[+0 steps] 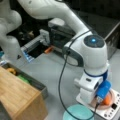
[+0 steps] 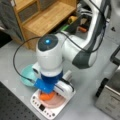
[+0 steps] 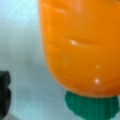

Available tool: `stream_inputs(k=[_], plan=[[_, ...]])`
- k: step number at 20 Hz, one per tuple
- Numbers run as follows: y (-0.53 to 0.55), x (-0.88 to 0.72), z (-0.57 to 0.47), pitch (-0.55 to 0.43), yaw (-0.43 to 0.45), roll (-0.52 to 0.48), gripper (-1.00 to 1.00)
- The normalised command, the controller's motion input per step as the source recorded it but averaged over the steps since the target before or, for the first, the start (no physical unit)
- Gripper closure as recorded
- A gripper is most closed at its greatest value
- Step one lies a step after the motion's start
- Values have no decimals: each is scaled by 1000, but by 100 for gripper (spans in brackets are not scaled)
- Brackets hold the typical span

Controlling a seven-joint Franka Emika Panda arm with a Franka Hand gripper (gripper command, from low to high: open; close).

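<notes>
An orange carrot (image 3: 80, 50) with a green top (image 3: 92, 105) fills the wrist view, lying very near the camera on a pale surface. In both front views the carrot (image 1: 108, 100) (image 2: 46, 96) rests on a pink plate (image 1: 115, 96) (image 2: 57, 102) that sits on a white scale (image 1: 111, 113) (image 2: 47, 111). My gripper (image 1: 100, 100) (image 2: 48, 92) points straight down over the carrot, and its fingertips are hidden under the white hand and blue camera mount. A dark finger (image 3: 3, 96) shows at the wrist view's left edge, apart from the carrot.
A teal bowl (image 1: 77, 112) (image 2: 26, 75) stands beside the scale. A wooden shelf (image 1: 17, 97) (image 2: 47, 17) and a grey bin (image 1: 37, 85) holding green and orange items lie nearby. A metal box (image 2: 110, 100) stands at a front view's right. A black cable (image 1: 61, 82) hangs from the arm.
</notes>
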Motion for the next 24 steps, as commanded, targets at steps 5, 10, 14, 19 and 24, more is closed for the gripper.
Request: stream_inputs(k=[5,10,14,19,24], plan=[[51,-86,-12,-85,127,-141,-100],[43,-92,23,-73,133,-152,-100],[40,-135,86,-40,140,-162,-100],[-21,-226,252,19,155,-186,-100],[-140,-322,321,19,156,-178,-100]])
